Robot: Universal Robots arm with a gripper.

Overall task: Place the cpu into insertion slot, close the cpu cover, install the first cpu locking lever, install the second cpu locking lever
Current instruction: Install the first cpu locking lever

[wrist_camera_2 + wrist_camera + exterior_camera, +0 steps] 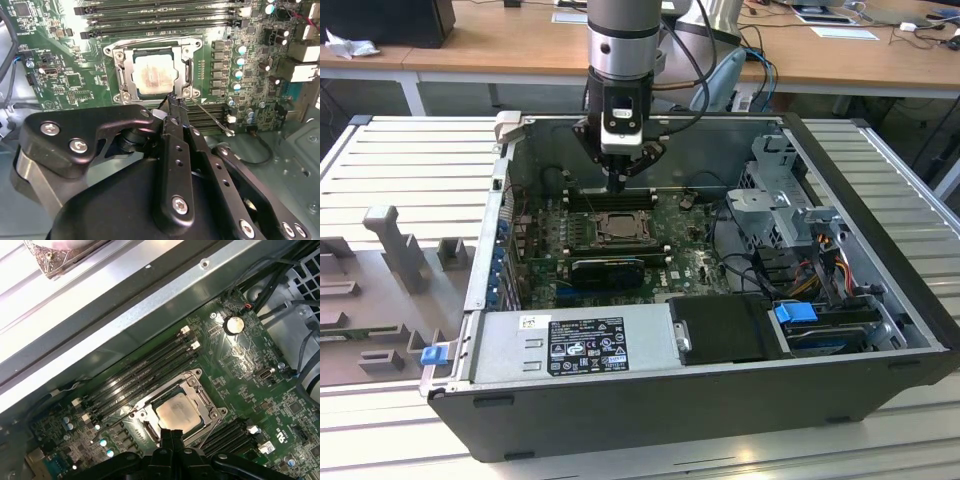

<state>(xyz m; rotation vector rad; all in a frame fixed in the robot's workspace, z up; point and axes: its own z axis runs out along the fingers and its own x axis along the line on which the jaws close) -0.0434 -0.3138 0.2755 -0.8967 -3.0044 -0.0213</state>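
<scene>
Black end effector (pixel 172 101), pressed together, sits just beside the closed cpu cover (pixel 125 70) framing the cpu (pixel 154 73).

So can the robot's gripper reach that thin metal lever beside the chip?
Probably yes. The gripper hangs right at a corner of the cpu cover, close beside the lever, and nothing lies between them. The case is open on top.

The cpu (pixel 154 74), a small pale silver-beige square, lay flat in the insertion slot (pixel 114 51) on the green board. The cpu cover (pixel 126 70), a thin silver frame, lay down over it, the chip's face showing through the square window.
</scene>
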